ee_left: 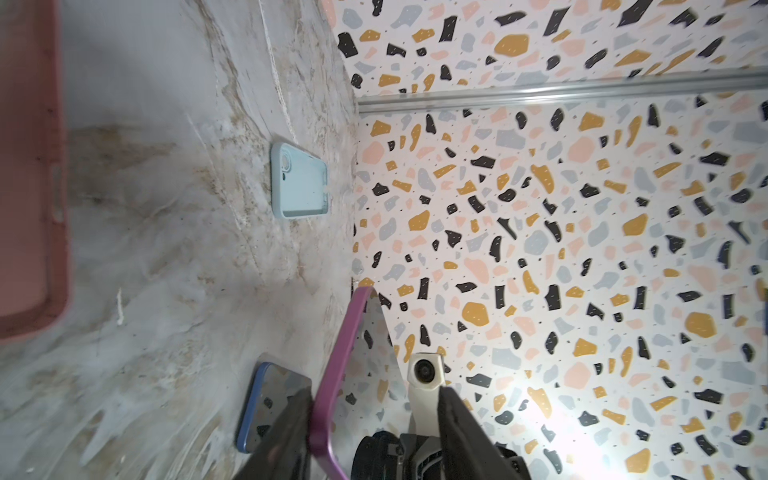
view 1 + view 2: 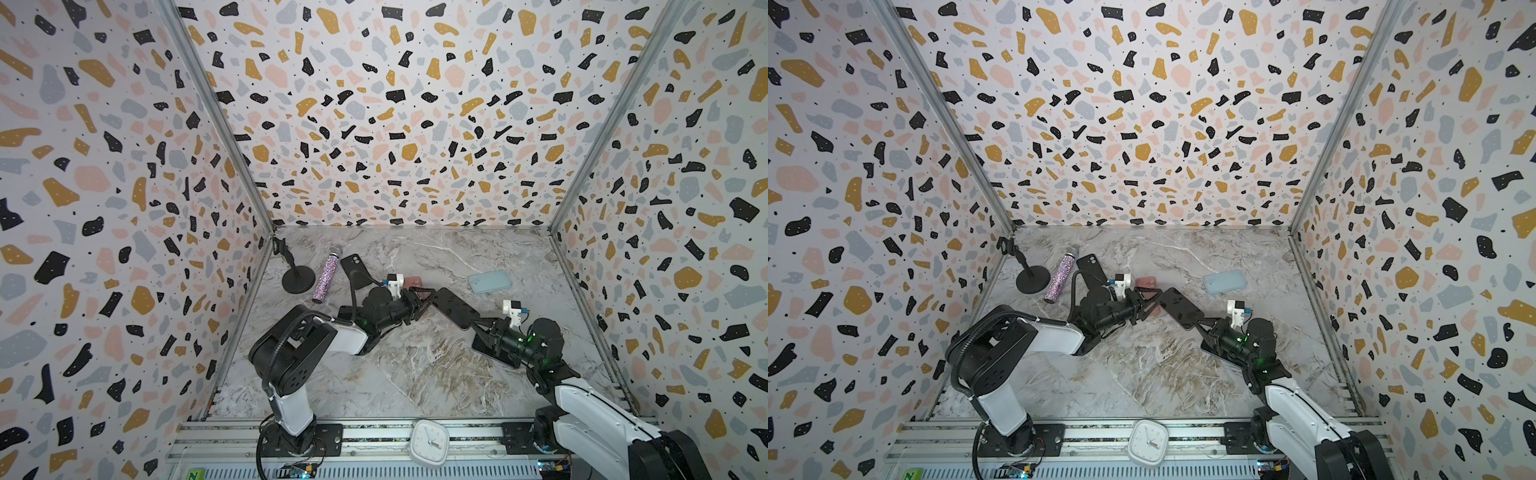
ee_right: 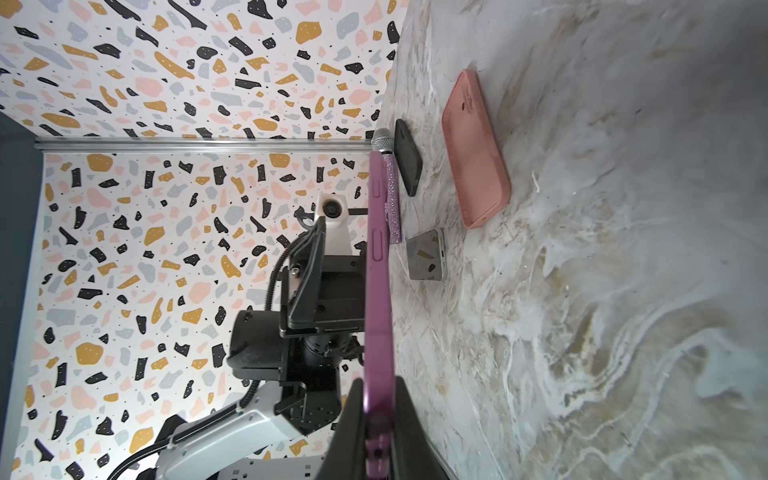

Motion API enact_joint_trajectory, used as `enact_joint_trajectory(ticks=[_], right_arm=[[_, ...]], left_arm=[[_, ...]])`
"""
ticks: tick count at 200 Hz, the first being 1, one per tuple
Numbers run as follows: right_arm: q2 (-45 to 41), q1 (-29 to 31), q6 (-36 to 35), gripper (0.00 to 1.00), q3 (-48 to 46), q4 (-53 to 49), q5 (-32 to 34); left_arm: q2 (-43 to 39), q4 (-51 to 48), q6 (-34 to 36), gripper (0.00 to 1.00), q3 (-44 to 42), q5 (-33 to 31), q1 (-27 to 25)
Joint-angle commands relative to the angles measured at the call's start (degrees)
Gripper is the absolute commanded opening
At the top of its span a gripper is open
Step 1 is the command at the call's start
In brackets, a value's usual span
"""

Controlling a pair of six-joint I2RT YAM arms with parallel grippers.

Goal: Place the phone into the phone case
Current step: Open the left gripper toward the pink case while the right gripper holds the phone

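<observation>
A phone (image 2: 455, 308) with a dark screen and a purple rim hangs above the table's middle in both top views (image 2: 1179, 309). My right gripper (image 2: 476, 324) is shut on its near end, and the right wrist view shows both fingers of that gripper (image 3: 379, 380) pressed on the purple edge (image 3: 378, 291). My left gripper (image 2: 430, 300) is open around the phone's far end; in the left wrist view one finger of this gripper (image 1: 376, 390) touches the purple rim (image 1: 340, 365) and the other stands apart. An empty pink case (image 2: 415, 282), a light blue case (image 2: 489, 281) and a black case (image 2: 357, 270) lie on the table.
A blue phone (image 1: 270, 407) lies flat under my right arm (image 2: 494, 355). A white phone (image 3: 426, 253) lies near my left arm. A glittery microphone (image 2: 326, 276) and a black stand (image 2: 297, 278) sit at the back left. A white clock (image 2: 430, 442) rests on the front rail.
</observation>
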Motion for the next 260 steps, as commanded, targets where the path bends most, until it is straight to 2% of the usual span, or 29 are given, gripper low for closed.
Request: enact_joint_trajectory(ticks=[1, 30, 51, 93, 135, 177, 233, 260], right_arm=[[-1.1, -1.8, -5.1, 0.0, 3.2, -5.2, -1.1], [0.7, -3.0, -9.2, 0.0, 4.2, -8.8, -2.3], [3.6, -3.1, -12.8, 0.0, 5.9, -10.9, -3.7], [5.8, -3.1, -15.5, 0.0, 6.9, -11.1, -4.9], [6.3, -3.0, -18.9, 0.0, 8.1, -14.2, -4.8], [6.5, -2.9, -20.4, 0.0, 8.4, -15.8, -4.7], [7.0, -2.4, -21.1, 0.0, 9.4, -17.0, -4.5], [6.4, -2.1, -21.4, 0.0, 9.6, -17.9, -3.8]], left_arm=[[-2.9, -18.7, 15.1, 0.58, 5.9, 1.3, 1.7], [-0.7, -43.3, 32.5, 0.65, 18.9, -2.9, 3.0], [4.3, -55.9, 42.8, 0.66, 29.9, -6.2, 3.8], [15.9, -73.1, 57.1, 0.66, 47.6, -12.3, 5.5], [24.3, -80.4, 63.4, 0.66, 59.3, -19.3, 6.4], [30.5, -85.2, 66.6, 0.68, 68.6, -27.3, 6.2], [38.0, -89.5, 70.0, 0.76, 78.5, -32.5, 3.4], [40.1, -91.5, 70.9, 0.76, 80.0, -33.9, 2.9]])
